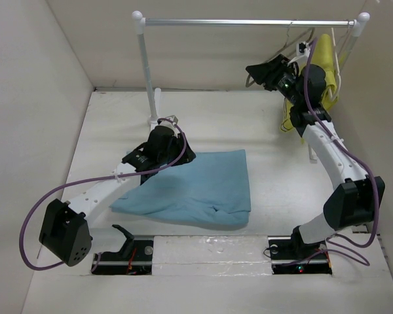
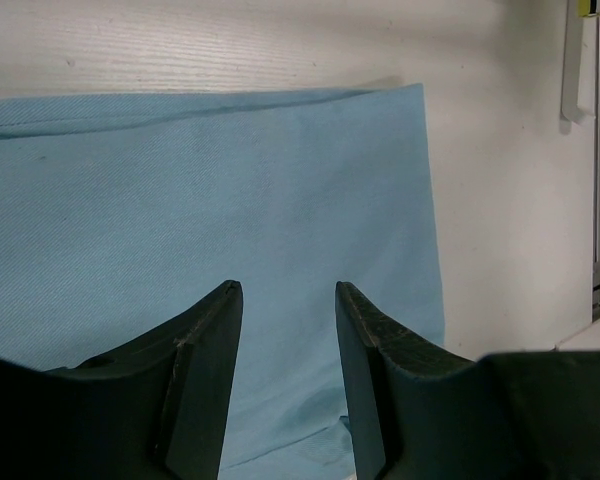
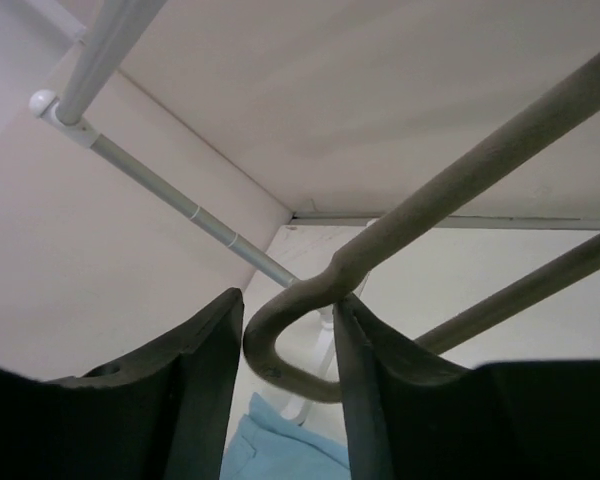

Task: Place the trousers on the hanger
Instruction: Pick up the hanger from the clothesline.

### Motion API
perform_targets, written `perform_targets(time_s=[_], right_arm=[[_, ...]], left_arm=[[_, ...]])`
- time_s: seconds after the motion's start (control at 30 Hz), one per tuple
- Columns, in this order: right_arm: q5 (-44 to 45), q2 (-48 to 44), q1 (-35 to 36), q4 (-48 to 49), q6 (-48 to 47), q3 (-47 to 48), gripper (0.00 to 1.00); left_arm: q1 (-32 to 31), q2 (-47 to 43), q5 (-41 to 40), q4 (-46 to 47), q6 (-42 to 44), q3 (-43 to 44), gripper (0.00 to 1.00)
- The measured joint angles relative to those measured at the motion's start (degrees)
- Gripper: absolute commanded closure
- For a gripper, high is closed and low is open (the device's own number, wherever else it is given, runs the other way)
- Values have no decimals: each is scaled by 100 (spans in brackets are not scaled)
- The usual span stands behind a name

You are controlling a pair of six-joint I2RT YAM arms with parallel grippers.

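Plainly the trousers (image 1: 196,190) are thin, soft cloth. They lie folded in a flat, limp slab at the middle of the table (image 1: 275,144), with some rumpling along their 6 o'clock edge. I judge them light and floppy. They should sag and slide when lifted, so a pinch through all the layers near a corner or folded edge looks safer than one in the open middle.

The left gripper (image 2: 288,290) sits over their 10 o'clock corner. Its fingers are parted by a modest gap with only blue cloth showing below, and I cannot tell whether they touch it.

The hanger (image 3: 460,180) is stiff grey wire, thin and probably slick, and apt to swivel in a grip. It is up at 1 o'clock, just below the rail (image 1: 249,22). Its hook curls free in the air between the fingers of the right gripper (image 3: 288,300), which are still part open and closing.

No containers are in view. The nearest thing to one is the rail, which bears a yellow-green garment (image 1: 324,59) at its 3 o'clock end.
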Motion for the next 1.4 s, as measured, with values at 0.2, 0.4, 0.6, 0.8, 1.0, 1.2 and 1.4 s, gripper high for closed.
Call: perform_targets(time_s=[0.2, 0.4, 0.6, 0.8, 1.0, 1.2, 1.4], right_arm=[[52, -7, 74, 26, -2, -105, 70], [48, -74, 74, -131, -210, -168, 79], [46, -442, 74, -699, -658, -157, 83], [13, -839, 74, -868, -955, -251, 86], [-31, -1178, 74, -1084, -1231, -588, 87], [-66, -1532, 105, -1423, -1482, -1237, 87], [-72, -1912, 367, -1875, -1818, -1976, 87]], left_arm=[[0, 0, -11, -2, 0, 0, 61], [-2, 4, -7, -4, 2, 4, 61], [0, 153, 50, -238, 79, 387, 61], [0, 431, 299, -455, 203, 1576, 57], [0, 750, 660, -487, 254, 2896, 54], [-2, 1134, 1113, -450, 229, 3689, 52], [-306, 1714, 1150, -424, 260, 4310, 52]])
